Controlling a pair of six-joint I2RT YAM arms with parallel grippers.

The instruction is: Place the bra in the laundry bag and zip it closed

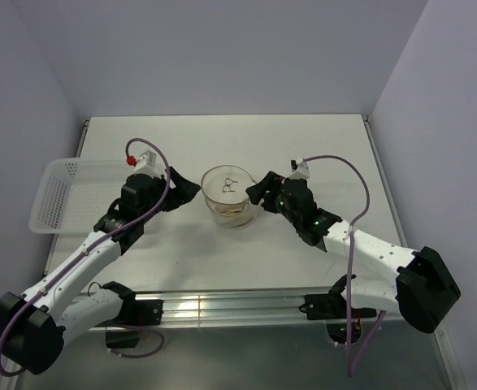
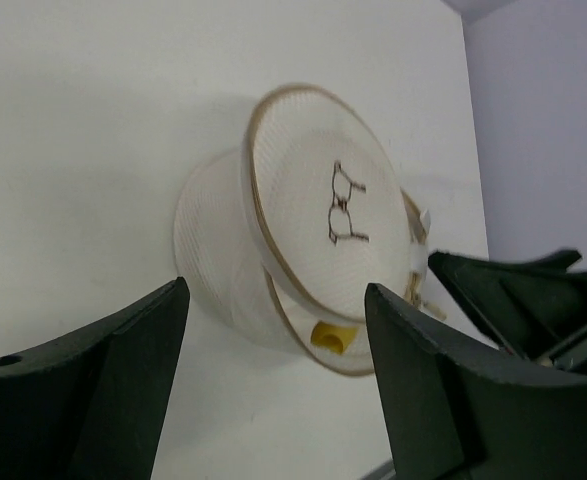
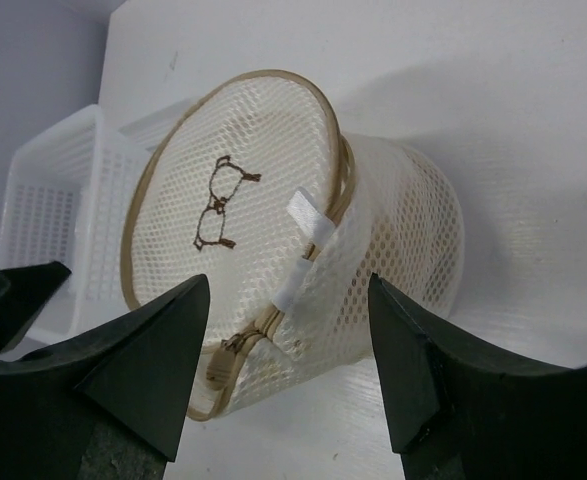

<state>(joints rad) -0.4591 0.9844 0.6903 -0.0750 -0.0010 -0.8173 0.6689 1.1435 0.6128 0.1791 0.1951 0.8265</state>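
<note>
The laundry bag (image 1: 230, 195), a round white mesh drum with a tan zipper rim, stands mid-table with its lid tilted up. A dark glasses mark shows on the lid (image 2: 345, 205). Through a gap under the lid's edge a bit of the mustard-yellow bra (image 2: 331, 336) shows inside the bag. The tan zipper pull (image 3: 218, 365) hangs at the rim's lower edge. My left gripper (image 1: 191, 192) (image 2: 276, 300) is open just left of the bag, holding nothing. My right gripper (image 1: 254, 192) (image 3: 288, 300) is open just right of it, facing the zipper, also holding nothing.
A white perforated plastic basket (image 1: 59, 191) (image 3: 53, 210) sits at the table's left edge, behind the left arm. Grey walls close in the back and both sides. In each wrist view the other gripper's dark fingers (image 2: 513, 290) (image 3: 13, 295) show beyond the bag.
</note>
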